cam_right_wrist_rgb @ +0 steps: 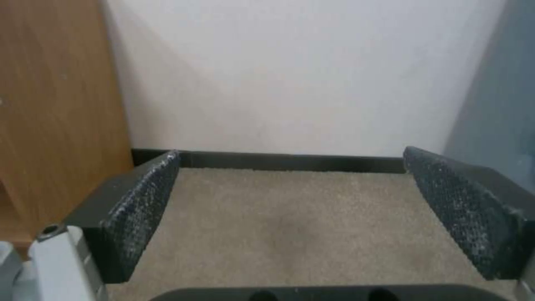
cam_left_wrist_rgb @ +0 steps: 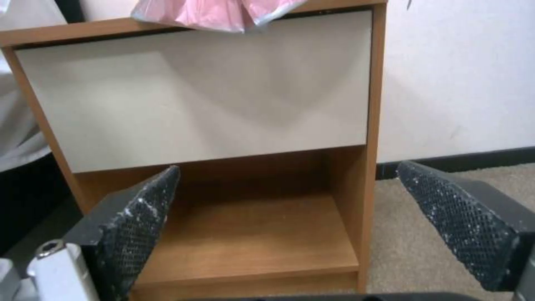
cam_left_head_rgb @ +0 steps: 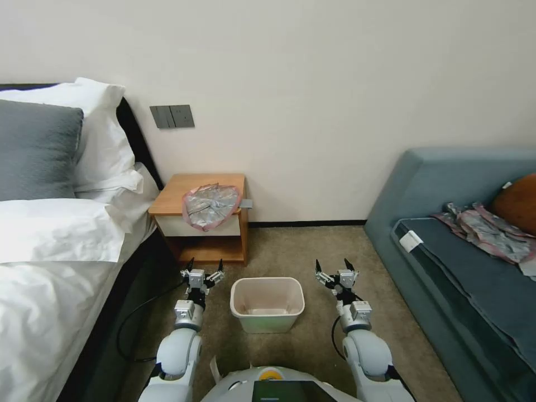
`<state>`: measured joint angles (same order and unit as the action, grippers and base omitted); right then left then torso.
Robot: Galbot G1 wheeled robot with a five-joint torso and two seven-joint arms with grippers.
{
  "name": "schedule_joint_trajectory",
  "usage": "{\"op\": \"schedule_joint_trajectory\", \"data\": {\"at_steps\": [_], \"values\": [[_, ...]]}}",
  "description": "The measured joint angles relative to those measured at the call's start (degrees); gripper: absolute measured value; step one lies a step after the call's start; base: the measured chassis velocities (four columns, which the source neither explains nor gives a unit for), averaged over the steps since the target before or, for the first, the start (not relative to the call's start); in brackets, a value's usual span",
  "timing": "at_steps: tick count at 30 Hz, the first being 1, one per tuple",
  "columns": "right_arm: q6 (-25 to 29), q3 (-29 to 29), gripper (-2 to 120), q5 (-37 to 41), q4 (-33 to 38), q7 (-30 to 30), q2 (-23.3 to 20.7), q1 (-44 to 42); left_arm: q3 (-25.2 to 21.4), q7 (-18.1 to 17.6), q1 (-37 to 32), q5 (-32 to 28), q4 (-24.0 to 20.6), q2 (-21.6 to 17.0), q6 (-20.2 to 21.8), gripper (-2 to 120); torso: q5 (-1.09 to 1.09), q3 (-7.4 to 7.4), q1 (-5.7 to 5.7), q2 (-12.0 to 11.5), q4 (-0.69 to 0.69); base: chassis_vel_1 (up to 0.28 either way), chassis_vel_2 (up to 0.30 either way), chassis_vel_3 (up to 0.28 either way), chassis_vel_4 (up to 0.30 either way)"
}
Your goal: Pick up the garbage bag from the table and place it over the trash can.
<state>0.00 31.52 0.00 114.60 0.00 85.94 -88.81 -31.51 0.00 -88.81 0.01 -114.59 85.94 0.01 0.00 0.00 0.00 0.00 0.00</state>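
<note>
No legible text, label, brand, number or sign is observed on any surface. A small white tag is noted on the near edge of the sofa, but nothing on it can be read. The screen on the robot's chest, below the trash can, is dark and no characters are resolved.
</note>
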Motion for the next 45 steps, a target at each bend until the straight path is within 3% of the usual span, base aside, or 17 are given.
{"op": "schedule_joint_trajectory", "data": {"at_steps": [45], "values": [[0.0,0.0,100,0.0,0.0,0.0,0.0,0.0,0.0,0.0,0.0,0.0,0.0,0.0,0.0,100,0.0,0.0,0.0,0.0,0.0,0.0,0.0,0.0,0.0]]}}
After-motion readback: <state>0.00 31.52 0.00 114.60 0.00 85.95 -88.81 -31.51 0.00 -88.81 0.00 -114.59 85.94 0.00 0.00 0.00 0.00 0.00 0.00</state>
